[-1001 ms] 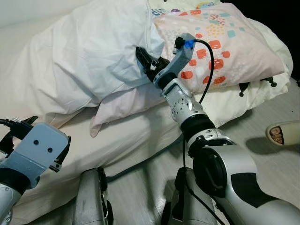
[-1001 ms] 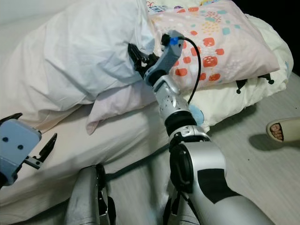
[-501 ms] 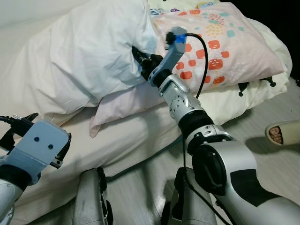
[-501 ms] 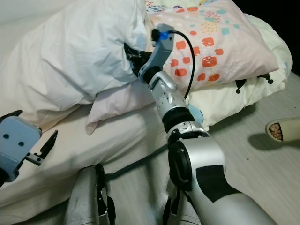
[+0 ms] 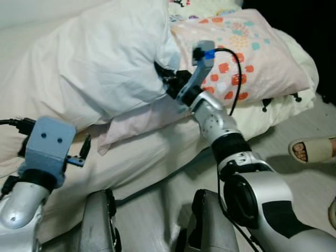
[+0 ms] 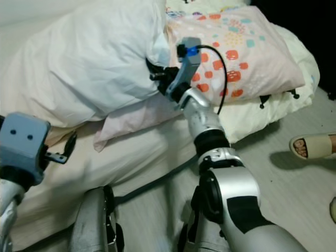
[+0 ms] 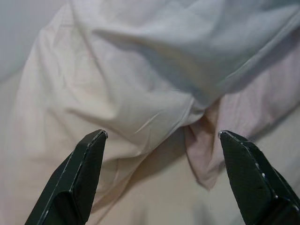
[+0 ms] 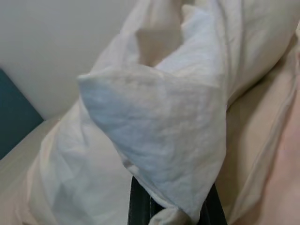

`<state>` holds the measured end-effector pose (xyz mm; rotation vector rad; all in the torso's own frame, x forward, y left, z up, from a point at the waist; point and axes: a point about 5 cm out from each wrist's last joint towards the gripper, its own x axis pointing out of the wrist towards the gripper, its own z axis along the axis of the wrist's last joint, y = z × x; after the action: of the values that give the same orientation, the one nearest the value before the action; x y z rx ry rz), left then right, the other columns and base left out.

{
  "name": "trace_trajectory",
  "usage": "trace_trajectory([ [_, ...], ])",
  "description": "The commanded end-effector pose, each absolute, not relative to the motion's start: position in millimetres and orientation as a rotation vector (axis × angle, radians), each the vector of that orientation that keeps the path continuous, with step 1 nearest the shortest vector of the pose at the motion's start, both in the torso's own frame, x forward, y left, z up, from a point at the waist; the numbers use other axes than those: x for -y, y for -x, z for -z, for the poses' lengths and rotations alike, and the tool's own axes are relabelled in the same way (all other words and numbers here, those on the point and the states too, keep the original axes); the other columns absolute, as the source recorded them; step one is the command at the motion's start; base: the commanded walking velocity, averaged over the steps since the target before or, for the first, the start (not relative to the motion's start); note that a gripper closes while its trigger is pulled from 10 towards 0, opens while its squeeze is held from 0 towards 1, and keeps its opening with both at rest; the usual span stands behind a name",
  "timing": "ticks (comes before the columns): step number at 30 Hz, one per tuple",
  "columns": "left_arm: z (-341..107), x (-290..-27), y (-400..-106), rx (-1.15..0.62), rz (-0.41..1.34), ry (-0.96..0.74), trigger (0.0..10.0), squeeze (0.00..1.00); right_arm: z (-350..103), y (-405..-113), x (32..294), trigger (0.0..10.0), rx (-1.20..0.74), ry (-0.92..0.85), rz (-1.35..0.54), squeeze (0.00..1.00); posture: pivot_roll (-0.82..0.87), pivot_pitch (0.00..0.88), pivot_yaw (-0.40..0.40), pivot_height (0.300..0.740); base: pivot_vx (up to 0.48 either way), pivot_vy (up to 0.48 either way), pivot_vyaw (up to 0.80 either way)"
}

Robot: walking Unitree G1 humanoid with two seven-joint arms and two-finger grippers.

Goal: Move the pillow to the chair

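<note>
Left eye view: we see the large white pillow filling the upper left of the frame, lying on the bed and overlapping a pale pink pillow beneath it. At upper right lies a patterned pillow with orange and teal spots. The right gripper reaches in at centre frame and presses into the white pillow's right-hand corner. In the right wrist view we find a fold of that white fabric pinched between the two black fingers, which stand narrowly apart and are closed on the cloth. At lower left of the frame, the left gripper hovers over the bed just beside the pink pillow's lower corner. In the left wrist view its fingers are spread wide, holding nothing, with the white pillow and the pink corner ahead of them. At the right edge of the frame, a person's foot in a slipper rests on the floor.
</note>
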<state>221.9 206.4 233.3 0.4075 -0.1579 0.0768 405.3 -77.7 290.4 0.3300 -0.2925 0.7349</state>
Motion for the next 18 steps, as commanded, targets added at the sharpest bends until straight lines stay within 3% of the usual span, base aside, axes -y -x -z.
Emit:
trace_trajectory([
  [1,-229.1,-205.0,-224.0,0.147,-0.086,-0.383,10.0,0.00,-301.0,-403.7,85.9,0.0,0.341,-0.353,-0.734,0.00,0.15,0.156,-0.070,0.538,-0.375,0.000,0.00],
  [8,-232.0,-191.6,-242.0,0.203,-0.083,-0.323,10.0,0.00,-315.0,-400.4,101.5,0.0,0.390,-0.317,-0.728,0.00,0.12,0.088,-0.090,0.567,0.000,0.000,0.00],
  [13,-236.0,-195.8,-251.9,0.214,-0.124,-0.322,10.0,0.00,-319.3,-396.2,104.8,0.0,0.411,-0.301,-0.734,0.00,0.11,0.047,-0.098,0.587,-0.432,0.000,0.00],
  [18,-238.6,-198.9,-262.3,0.257,-0.145,-0.332,10.0,0.00,-342.7,-390.5,113.3,0.0,0.497,-0.301,-0.709,0.00,0.10,0.000,-0.108,0.616,0.000,0.000,0.00],
])
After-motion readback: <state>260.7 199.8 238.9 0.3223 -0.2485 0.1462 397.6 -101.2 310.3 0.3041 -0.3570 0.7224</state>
